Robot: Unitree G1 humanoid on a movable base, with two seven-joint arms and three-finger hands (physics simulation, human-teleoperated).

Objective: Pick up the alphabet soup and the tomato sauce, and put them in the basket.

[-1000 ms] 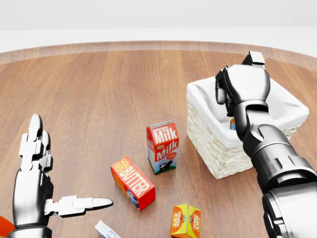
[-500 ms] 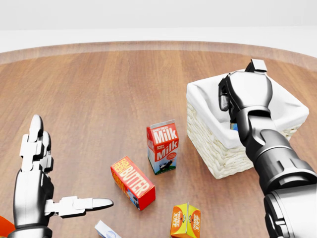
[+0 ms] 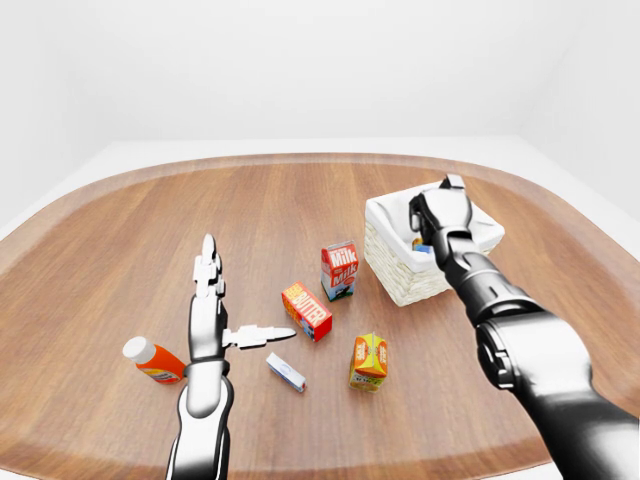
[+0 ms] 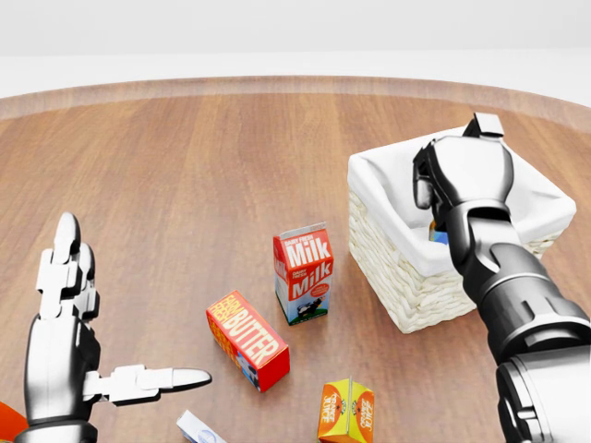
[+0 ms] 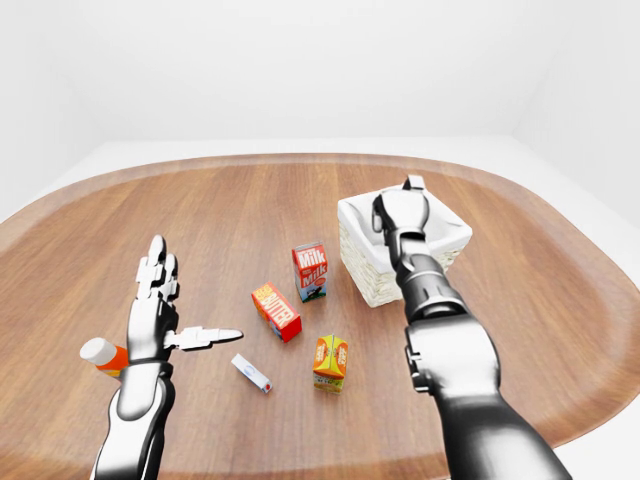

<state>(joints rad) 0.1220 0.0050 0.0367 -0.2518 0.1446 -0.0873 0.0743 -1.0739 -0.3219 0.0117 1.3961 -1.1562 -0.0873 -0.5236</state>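
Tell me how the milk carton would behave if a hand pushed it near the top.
The milk carton stands upright, taller than its base is wide, so a high push would probably tip it rather than slide it. Its flat sides mean it likely would not roll. The butter box lies close by and might get bumped.

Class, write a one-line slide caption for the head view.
Right hand reaches into the basket; milk carton and butter box lie beside it.

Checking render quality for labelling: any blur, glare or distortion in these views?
Head view: sharp, soft even light, faint shadows by the milk carton and basket. Eye views: wide-angle, table edge bowed, right hand small; no glare.
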